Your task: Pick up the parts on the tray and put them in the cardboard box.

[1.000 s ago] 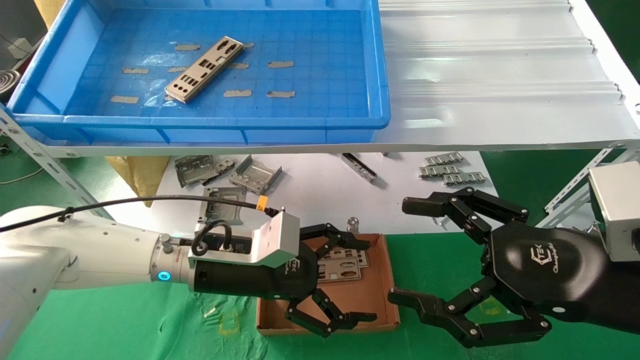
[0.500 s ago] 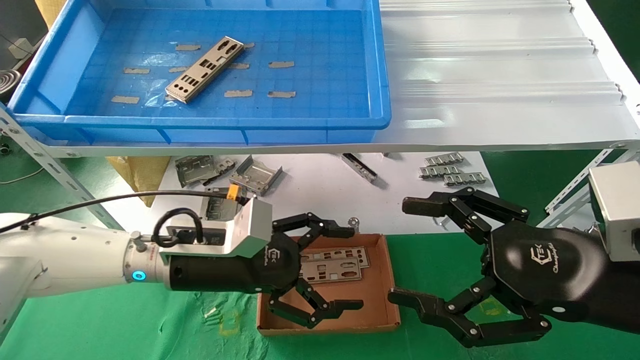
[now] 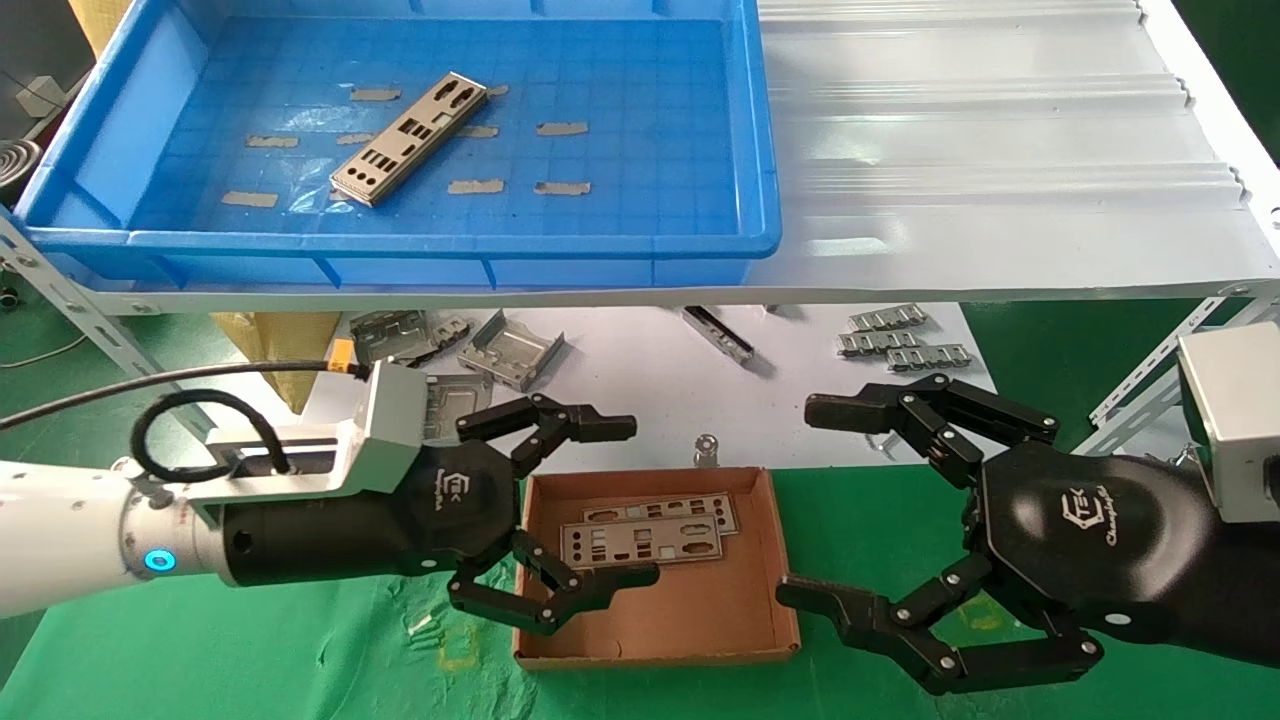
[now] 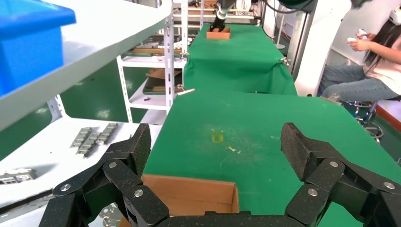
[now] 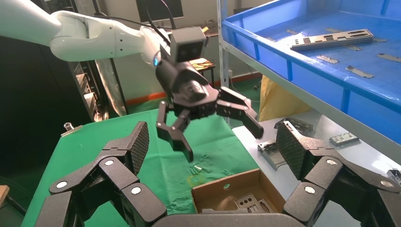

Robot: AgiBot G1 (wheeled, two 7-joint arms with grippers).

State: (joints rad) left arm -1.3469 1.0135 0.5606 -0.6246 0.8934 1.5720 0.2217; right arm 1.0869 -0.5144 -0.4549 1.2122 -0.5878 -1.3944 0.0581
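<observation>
Fingers on the left gripper [image 3: 600, 500] are spread wide, nothing held; it hangs at the box's [image 3: 740, 640] left wall. Right gripper [image 3: 830, 500] also spread and empty, parked just right of the box. Two plates [image 3: 650, 530] lie flat in the box, stacked and offset, toward its far-left part. One plate [image 3: 408, 138] is left in the tray [image 3: 400, 245] on the shelf, far-left of the box and above it, lying diagonally on the floor among tape scraps [image 3: 560, 128]. My read: next job is that last plate. Risks: it's thin and flat on the floor, so fingertips may skate over it or snag tape; the left arm reaching up could clip the tray rim or shelf edge.
</observation>
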